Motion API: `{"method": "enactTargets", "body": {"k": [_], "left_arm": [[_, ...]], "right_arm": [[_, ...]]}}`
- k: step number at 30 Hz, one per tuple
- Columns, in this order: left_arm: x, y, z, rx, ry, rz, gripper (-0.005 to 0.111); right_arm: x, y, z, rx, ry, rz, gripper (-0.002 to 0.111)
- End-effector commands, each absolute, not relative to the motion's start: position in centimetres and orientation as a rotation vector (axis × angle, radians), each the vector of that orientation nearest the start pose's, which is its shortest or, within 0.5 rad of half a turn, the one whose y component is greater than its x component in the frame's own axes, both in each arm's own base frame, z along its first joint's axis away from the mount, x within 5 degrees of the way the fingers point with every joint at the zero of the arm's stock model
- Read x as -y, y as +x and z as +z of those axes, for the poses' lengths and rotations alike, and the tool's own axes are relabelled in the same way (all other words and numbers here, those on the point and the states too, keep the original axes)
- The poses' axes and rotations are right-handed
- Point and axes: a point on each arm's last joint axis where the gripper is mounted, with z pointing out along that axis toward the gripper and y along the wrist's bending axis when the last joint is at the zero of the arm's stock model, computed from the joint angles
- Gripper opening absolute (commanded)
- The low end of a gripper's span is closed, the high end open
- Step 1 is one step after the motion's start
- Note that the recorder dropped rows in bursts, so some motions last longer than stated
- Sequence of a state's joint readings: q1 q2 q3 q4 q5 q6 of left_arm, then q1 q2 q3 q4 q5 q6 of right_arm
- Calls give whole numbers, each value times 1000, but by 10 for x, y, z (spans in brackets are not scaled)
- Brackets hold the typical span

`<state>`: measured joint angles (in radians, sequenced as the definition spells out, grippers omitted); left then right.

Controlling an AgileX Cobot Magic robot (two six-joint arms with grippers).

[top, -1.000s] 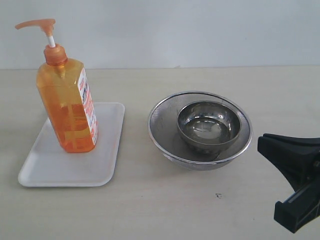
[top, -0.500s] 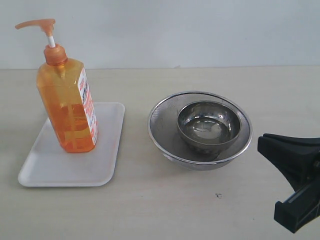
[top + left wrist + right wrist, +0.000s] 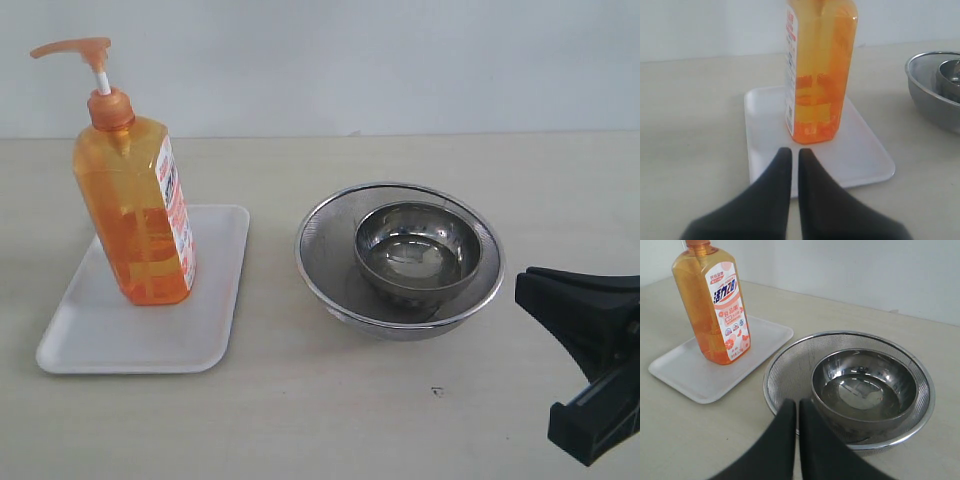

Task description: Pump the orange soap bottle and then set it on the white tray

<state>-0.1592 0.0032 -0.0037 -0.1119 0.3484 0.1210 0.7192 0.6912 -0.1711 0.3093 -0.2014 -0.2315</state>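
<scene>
My left claw (image 3: 791,152) and right claw (image 3: 791,402) pressed together, I'd avoid bumping the orange soap bottle (image 3: 135,220) on the white tray (image 3: 120,345).

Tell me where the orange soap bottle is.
In the exterior view the orange soap bottle stands upright on the white tray at the left, apart from the steel bowls to its right.

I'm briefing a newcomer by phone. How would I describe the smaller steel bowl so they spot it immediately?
On the table, look right of the white tray to the wide mesh strainer. The smaller steel bowl sits inside it, solid and polished, not mesh.
</scene>
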Motion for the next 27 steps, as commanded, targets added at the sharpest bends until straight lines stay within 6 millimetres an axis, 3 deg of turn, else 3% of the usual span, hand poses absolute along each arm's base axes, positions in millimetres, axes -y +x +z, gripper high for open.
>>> {"method": "enactTargets", "body": {"k": [1, 27], "left_arm": [[10, 53, 182, -1829, 144, -105, 5], [9, 53, 182, -1829, 115, -115, 5]], "right_arm": [[-82, 102, 226, -1751, -545, 500, 0], [-82, 102, 226, -1752, -543, 502, 0]]}}
